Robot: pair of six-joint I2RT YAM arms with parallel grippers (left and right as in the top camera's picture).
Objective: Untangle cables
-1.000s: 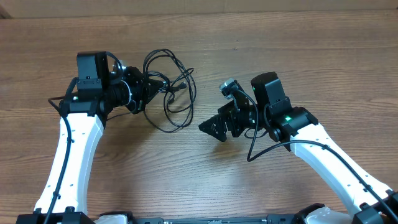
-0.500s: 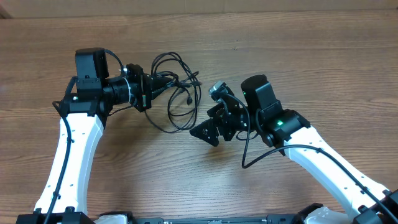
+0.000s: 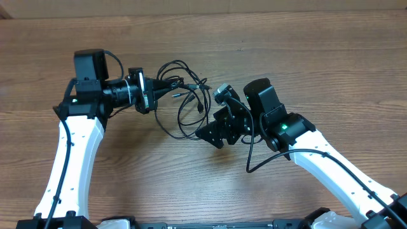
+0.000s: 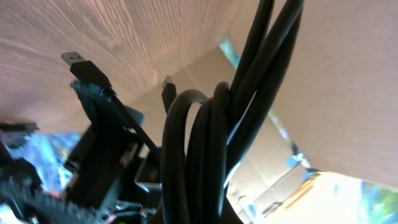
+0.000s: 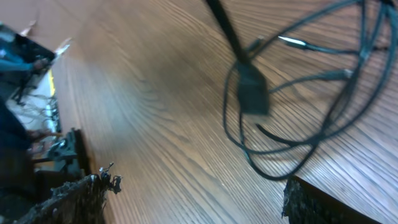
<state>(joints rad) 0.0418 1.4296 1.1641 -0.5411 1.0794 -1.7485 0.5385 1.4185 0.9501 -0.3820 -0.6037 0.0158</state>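
Moved since a second ago: left gripper (image 3: 159, 91) had swung rightward and turned at the wrist, carrying the cables (image 3: 180, 83) toward mid-table. The right gripper (image 3: 208, 134) had slid left toward them.
Left gripper: clamped on a bunch of the cables. In its wrist view the strands ran thick and close past the lens, and its own fingers were hidden behind them.
Right gripper: fingers (image 5: 87, 193) stood spread wide with nothing in their grip.
Cables, place: they hung from the left gripper's tip and fanned out in loops over the wood between the two grippers. The lowest loop lay just ahead of the right gripper; whether it touched could not be told.
Cables, look: thin, black and glossy, several strands crossing in overlapping loops, still knotted together near the left gripper.
Plugs: a flat USB plug (image 4: 79, 61) stuck out free with a smaller plug (image 4: 168, 84) beside it. In the right wrist view a blocky connector (image 5: 252, 96) showed blurred, and a silver-tipped plug (image 5: 292, 42) lay beyond it.
Lights: a green lamp (image 3: 283, 126) glowed on the right arm.
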